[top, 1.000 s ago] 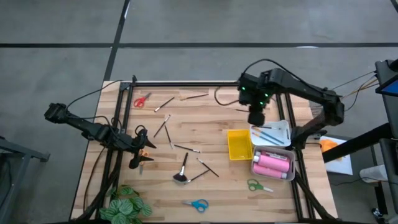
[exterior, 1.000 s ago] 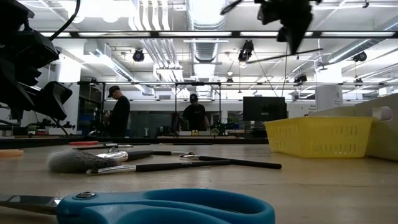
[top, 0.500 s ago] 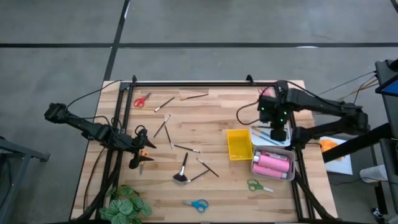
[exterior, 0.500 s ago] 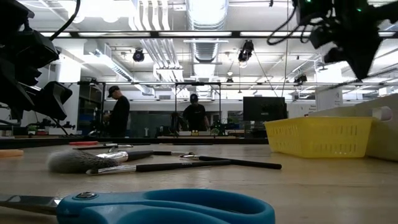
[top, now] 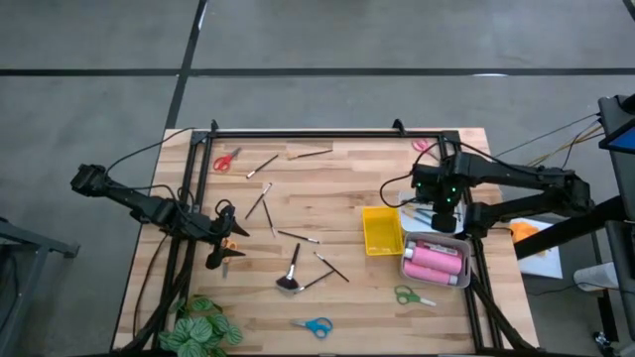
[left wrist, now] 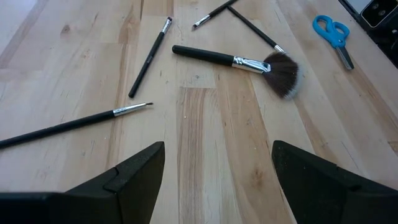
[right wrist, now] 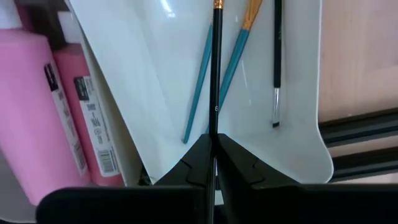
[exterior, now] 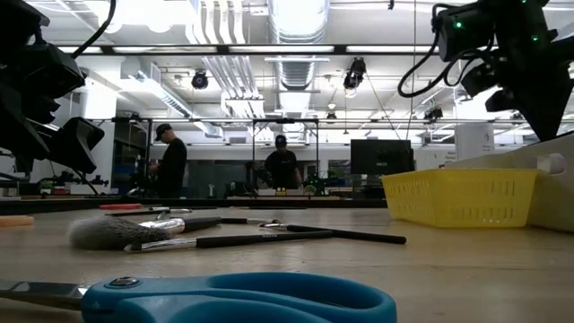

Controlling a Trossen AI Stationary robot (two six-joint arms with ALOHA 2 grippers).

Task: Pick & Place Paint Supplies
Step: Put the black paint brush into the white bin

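Brush (right wrist: pixel 215 74), thin and black, is sitting crosswise in your right claw (right wrist: pixel 214 163), long axis across the fingers, ferrule end pointing away from the wrist. Your right claw is clenching it between closed fingertips, hanging just above the white tray (right wrist: pixel 298 143). Under the tip two teal-handled brushes (right wrist: pixel 198 93) are lying side by side in that tray, a dark brush (right wrist: pixel 277 56) just beside them. Pink paint bottles (right wrist: pixel 37 106) are lying beside the claw, in the neighbouring bin. The yellow basket (top: pixel 382 230) is sitting near the claw, toward table centre.

Your left claw (left wrist: pixel 217 180) is hanging released over the wood table (left wrist: pixel 205 137), fluffy black brush (left wrist: pixel 249 62) ahead of it, thin brushes (left wrist: pixel 149 56) around, blue scissors (left wrist: pixel 333 34) farther off. Behind the table, two people (exterior: pixel 172 166) are standing in a workshop room with ceiling lights.
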